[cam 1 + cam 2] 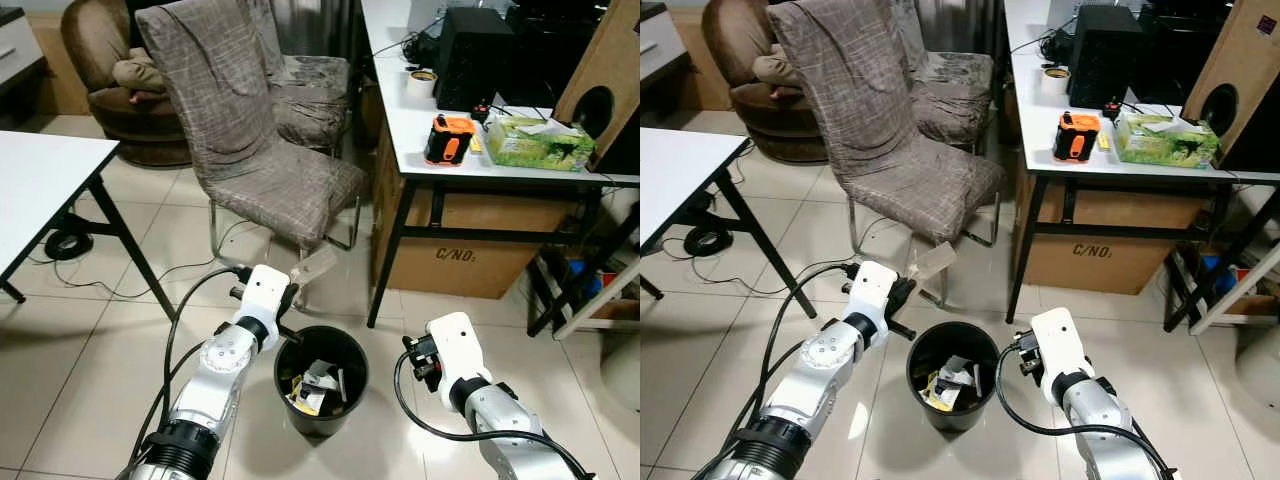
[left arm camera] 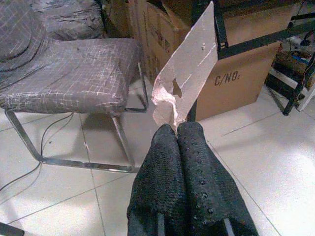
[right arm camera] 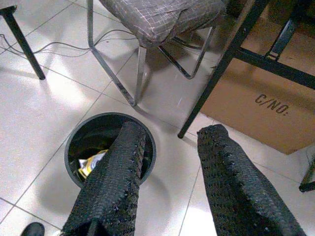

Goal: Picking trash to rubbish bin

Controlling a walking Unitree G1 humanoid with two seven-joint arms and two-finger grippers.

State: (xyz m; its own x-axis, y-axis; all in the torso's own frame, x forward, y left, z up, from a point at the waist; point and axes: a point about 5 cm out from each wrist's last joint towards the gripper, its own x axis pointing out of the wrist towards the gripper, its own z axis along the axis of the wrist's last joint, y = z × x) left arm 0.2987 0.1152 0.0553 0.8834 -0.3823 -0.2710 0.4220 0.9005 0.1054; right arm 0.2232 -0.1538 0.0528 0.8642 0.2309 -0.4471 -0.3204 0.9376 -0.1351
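A torn pale cardboard scrap [image 2: 189,78] sticks up from my left gripper [image 2: 177,130], which is shut on its lower end. In the eye views this scrap [image 1: 318,265] hangs over the floor just beyond the far left rim of the black rubbish bin [image 1: 322,330], in front of the chair. The bin stands on the tiles between my two arms and holds several crumpled wrappers [image 1: 312,385]. My right gripper [image 3: 172,130] is open and holds nothing. It hovers to the right of the bin [image 3: 150,142] and points at the floor.
A chair with a grey checked cover [image 1: 250,150] stands right behind the bin. A white desk [image 1: 450,165] with a black frame and a cardboard box [image 1: 470,255] under it is at the right. Another white table [image 1: 40,180] and floor cables [image 1: 70,243] lie left.
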